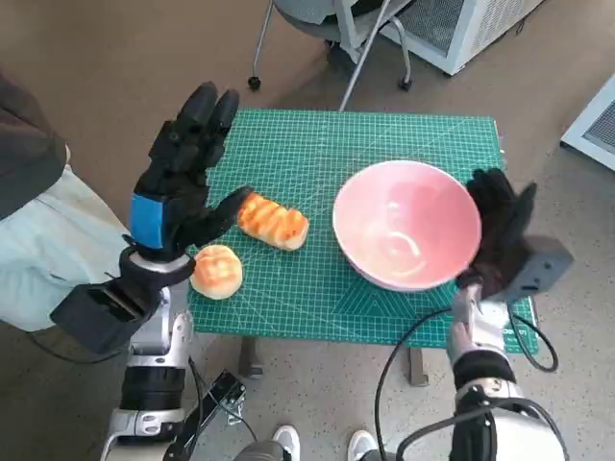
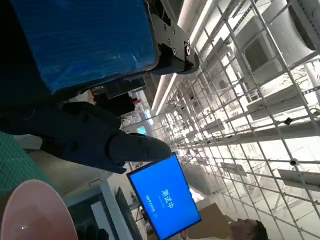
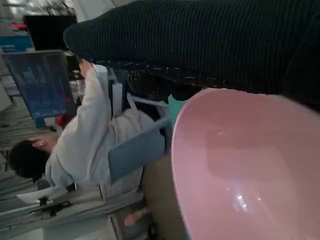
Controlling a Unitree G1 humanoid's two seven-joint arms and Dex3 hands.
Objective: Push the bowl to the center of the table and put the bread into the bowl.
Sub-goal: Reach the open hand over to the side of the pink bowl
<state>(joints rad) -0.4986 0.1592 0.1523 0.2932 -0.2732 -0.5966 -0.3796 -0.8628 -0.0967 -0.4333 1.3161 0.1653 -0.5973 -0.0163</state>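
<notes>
Fingers of the left hand (image 1: 180, 182) are spread wide and raised above the table's left side, holding nothing; the thumb tip reaches toward the long bread (image 1: 273, 221) and, from the head view, seems just beside its near end, though I can't tell whether it touches. Blue tape shines smooth across the hand's hard black back. Over on the right, the right hand (image 1: 500, 230), in its soft ribbed knit glove, stands upright with its fingers together and flat against the bowl's outer wall, gripping nothing.

That bowl (image 1: 407, 224) is pale pink, round, glossy and smooth, sitting upright and empty on the right half of the mat (image 1: 317, 144), which is a green cutting mat ruled with fine white grid lines. Left of the bowl and apart from it lies the long bread, an orange-brown ridged loaf with a shiny crust. A second piece, a round bun (image 1: 217, 271), golden and plump, sits near the mat's front left corner, close to the left wrist.

A person (image 3: 85, 135) in a pale top shows in the right wrist view beyond the bowl's rim.
</notes>
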